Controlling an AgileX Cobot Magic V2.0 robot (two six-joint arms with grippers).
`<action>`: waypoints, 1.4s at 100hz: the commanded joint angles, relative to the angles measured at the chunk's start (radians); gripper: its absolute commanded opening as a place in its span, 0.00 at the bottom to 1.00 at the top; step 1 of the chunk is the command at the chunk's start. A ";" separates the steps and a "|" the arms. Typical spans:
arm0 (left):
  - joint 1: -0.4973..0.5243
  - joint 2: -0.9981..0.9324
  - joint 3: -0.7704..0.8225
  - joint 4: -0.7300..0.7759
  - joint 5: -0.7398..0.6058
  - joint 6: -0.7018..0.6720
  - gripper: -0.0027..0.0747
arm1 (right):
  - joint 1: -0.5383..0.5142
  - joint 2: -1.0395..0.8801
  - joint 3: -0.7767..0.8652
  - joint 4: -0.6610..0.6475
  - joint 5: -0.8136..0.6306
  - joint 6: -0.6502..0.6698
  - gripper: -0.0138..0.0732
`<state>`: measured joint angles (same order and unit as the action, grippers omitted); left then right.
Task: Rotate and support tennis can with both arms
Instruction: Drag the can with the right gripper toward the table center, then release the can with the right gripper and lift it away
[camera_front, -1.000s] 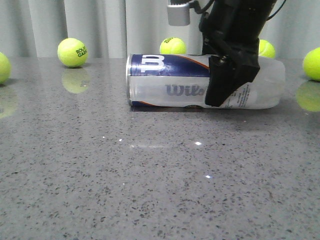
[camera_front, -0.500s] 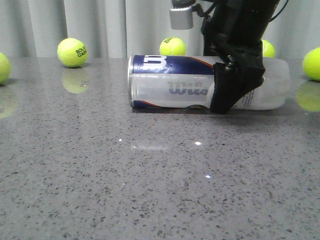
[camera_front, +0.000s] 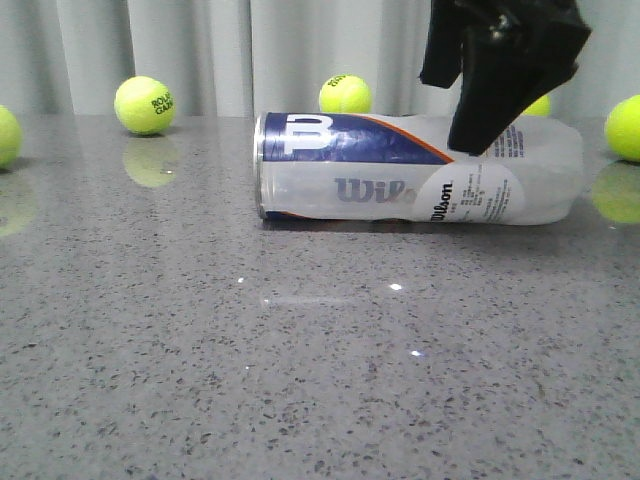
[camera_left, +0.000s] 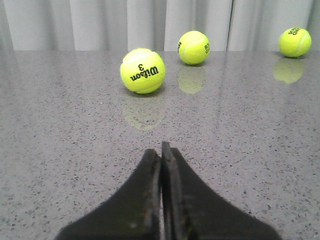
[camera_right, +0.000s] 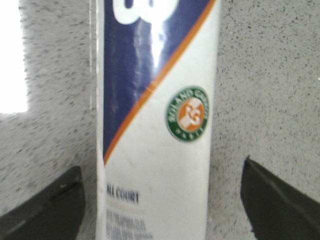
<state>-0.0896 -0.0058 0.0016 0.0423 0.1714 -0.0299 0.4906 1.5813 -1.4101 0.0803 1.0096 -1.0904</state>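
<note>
The tennis can (camera_front: 400, 170) lies on its side on the grey table, silver rim to the left, clear end to the right. In the right wrist view the can (camera_right: 155, 125) shows its navy panel, orange stripe and Roland Garros logo (camera_right: 187, 113). My right gripper (camera_front: 445, 115) hangs just above the can's right half, open, with nothing between the jaws; in its own view the gripper (camera_right: 161, 167) has a finger on each side of the can, apart from it. My left gripper (camera_left: 161, 150) is shut and empty, low over the table, out of the front view.
Yellow-green tennis balls sit along the back: one at the left (camera_front: 145, 104), two behind the can (camera_front: 345, 93), one at the right edge (camera_front: 625, 128), one at the left edge (camera_front: 5, 135). Three balls (camera_left: 142, 70) (camera_left: 193, 47) (camera_left: 294, 41) lie ahead of the left gripper.
My right gripper has let go of the can and risen above it. The can has rolled a little, its label turned.
</note>
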 joint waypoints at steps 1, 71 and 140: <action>-0.005 -0.034 0.045 -0.001 -0.079 -0.006 0.01 | 0.000 -0.082 -0.035 -0.004 0.032 -0.007 0.76; -0.005 -0.034 0.045 -0.001 -0.079 -0.006 0.01 | -0.004 -0.415 0.196 0.007 -0.214 1.052 0.09; -0.005 -0.034 0.043 0.002 -0.171 -0.001 0.01 | -0.005 -1.185 0.898 0.007 -0.735 1.116 0.09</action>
<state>-0.0896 -0.0058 0.0016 0.0430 0.1228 -0.0299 0.4906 0.4821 -0.5383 0.0840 0.3813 0.0234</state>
